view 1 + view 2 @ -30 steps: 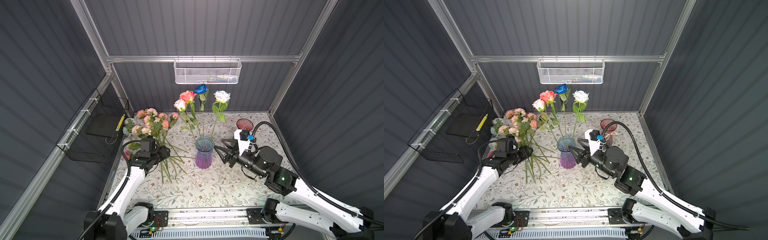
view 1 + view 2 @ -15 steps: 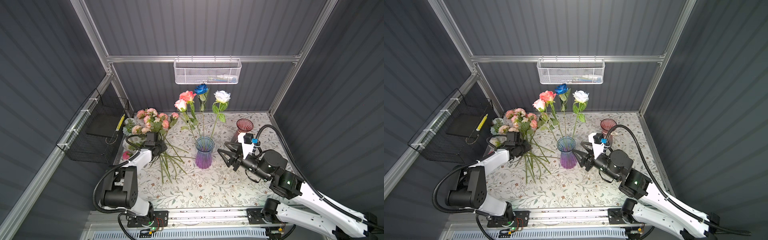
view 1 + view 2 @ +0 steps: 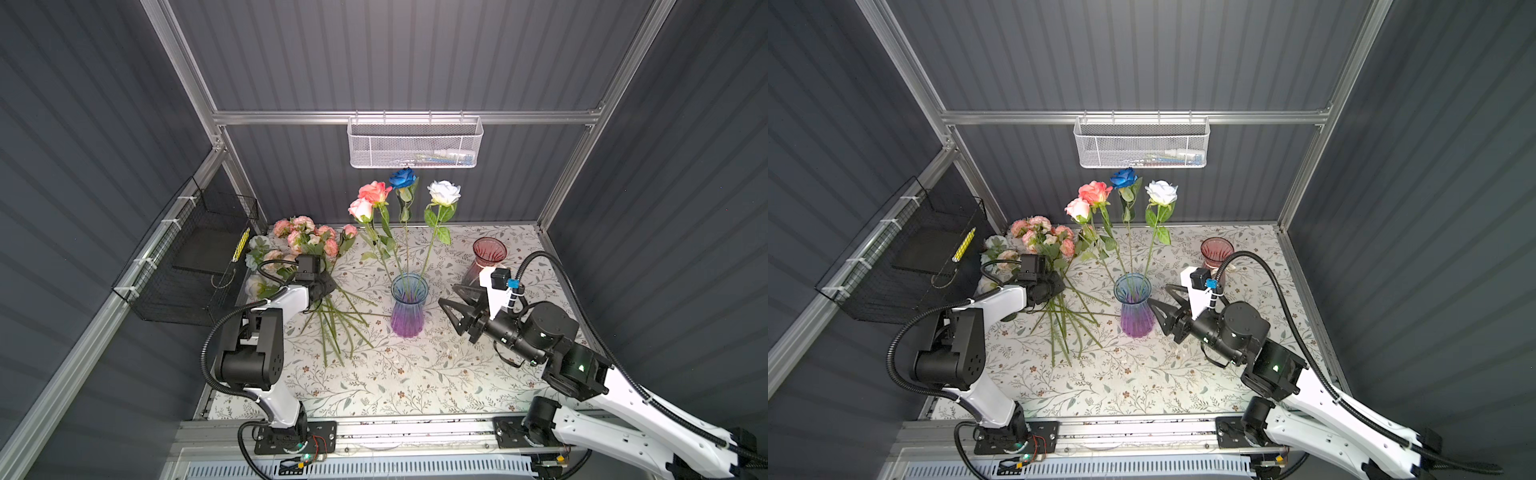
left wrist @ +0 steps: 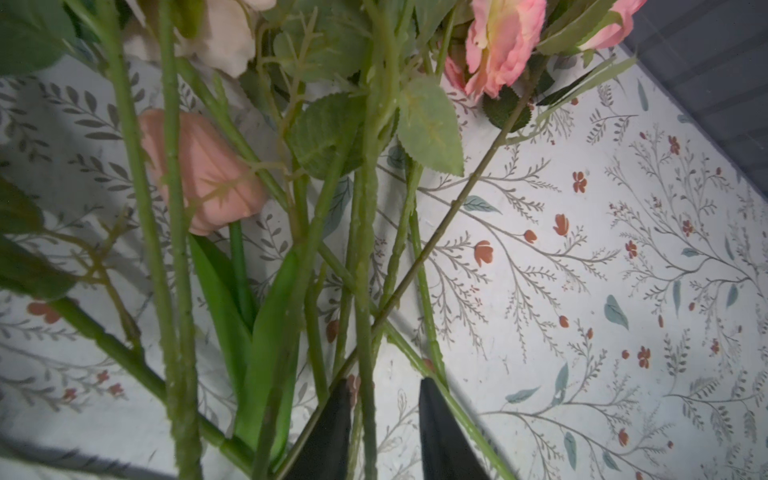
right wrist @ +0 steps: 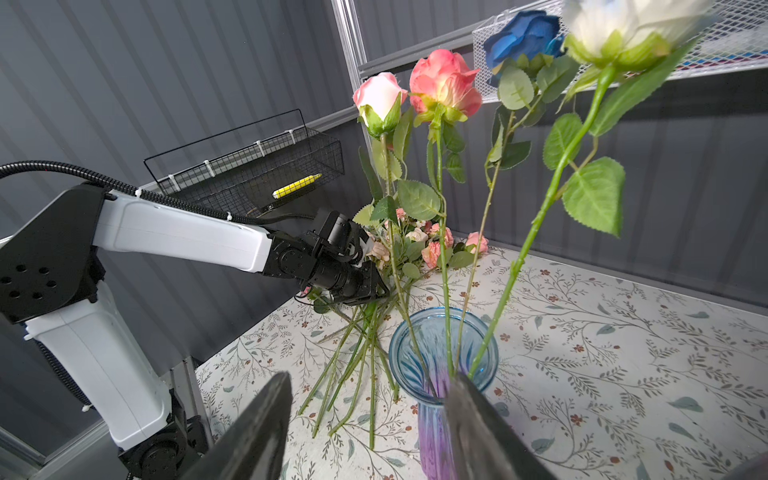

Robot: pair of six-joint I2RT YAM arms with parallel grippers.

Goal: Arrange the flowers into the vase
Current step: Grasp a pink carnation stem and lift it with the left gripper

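L gripper: only the tips show in wrist view, rest cut off. In both top views the tips are hidden under its wrist. Jaws narrow, one green stem between them, clamp not confirmed. R gripper: jaws wide, holding nothing, just beside vase. Red vase partly hidden behind R arm. Four roses stand in vase, near upright, blooms up. Loose flowers lie flat on table, back-left. Stems fan toward front edge, blooms toward back corner.

Roses stand in the central vase, loose flowers lie left of it, a second vase stands behind, to its right
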